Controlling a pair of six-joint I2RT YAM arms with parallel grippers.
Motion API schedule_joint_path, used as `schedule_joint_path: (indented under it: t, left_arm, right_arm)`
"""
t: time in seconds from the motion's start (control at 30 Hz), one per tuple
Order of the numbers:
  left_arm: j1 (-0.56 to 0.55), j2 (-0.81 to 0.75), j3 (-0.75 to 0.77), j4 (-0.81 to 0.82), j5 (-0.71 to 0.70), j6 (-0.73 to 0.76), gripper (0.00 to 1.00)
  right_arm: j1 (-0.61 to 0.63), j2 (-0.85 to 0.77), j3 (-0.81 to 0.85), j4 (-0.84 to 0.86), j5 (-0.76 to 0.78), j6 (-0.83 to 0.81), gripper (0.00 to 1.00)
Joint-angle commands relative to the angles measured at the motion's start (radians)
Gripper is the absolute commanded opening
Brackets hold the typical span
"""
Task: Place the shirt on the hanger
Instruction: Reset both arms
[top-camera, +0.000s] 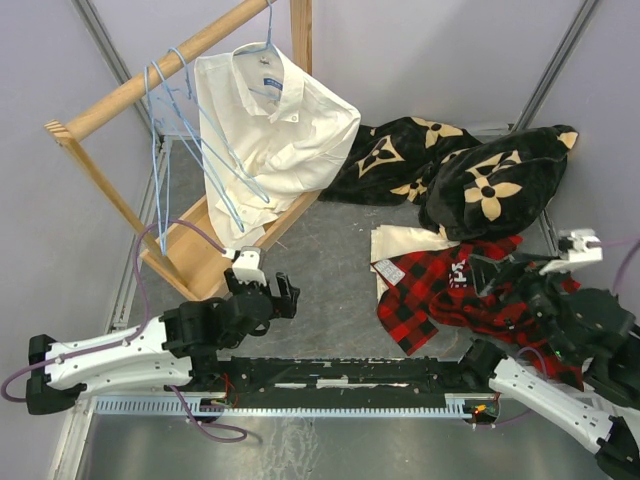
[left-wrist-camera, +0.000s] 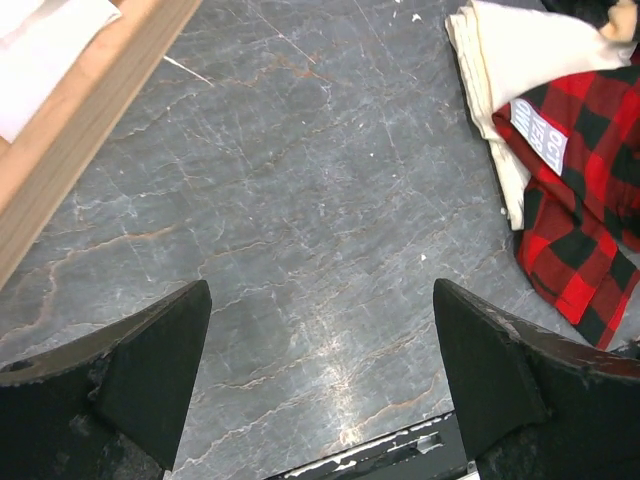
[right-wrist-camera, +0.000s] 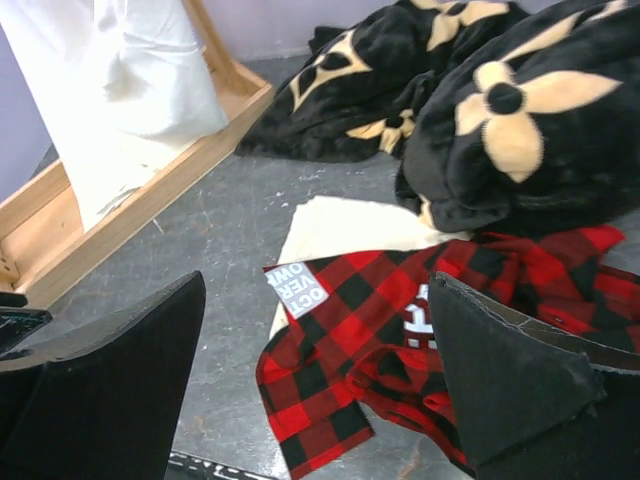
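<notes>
The cream-white shirt hangs on a light-blue hanger, whose hook is over the wooden rail at the back. Its lower part also shows in the right wrist view as the shirt, and a corner of the shirt shows in the left wrist view. My left gripper is open over bare table, in front of the rack's base. My right gripper is open above the red-and-black plaid garment, holding nothing.
Spare blue hangers hang on the wooden rack, whose base board lies at the left. A plaid garment, a folded cream cloth and a black flowered blanket lie at the right.
</notes>
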Motion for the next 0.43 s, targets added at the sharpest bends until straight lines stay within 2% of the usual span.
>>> schedule_joint_path:
  t: [0.0, 0.13, 0.4]
  left_arm:
    - [0.001, -0.045, 0.03, -0.055, -0.081, 0.041, 0.97]
    - [0.002, -0.103, 0.022, -0.039, -0.078, 0.07, 0.97]
    - [0.002, -0.136, 0.046, -0.062, -0.08, 0.104, 0.96]
  right_arm:
    - [0.002, -0.087, -0.024, -0.112, 0.058, -0.025, 0.99]
    - [0.002, -0.144, -0.062, -0.124, 0.053, 0.002, 0.99]
    - [0.002, -0.137, -0.073, -0.116, 0.047, -0.004, 0.99]
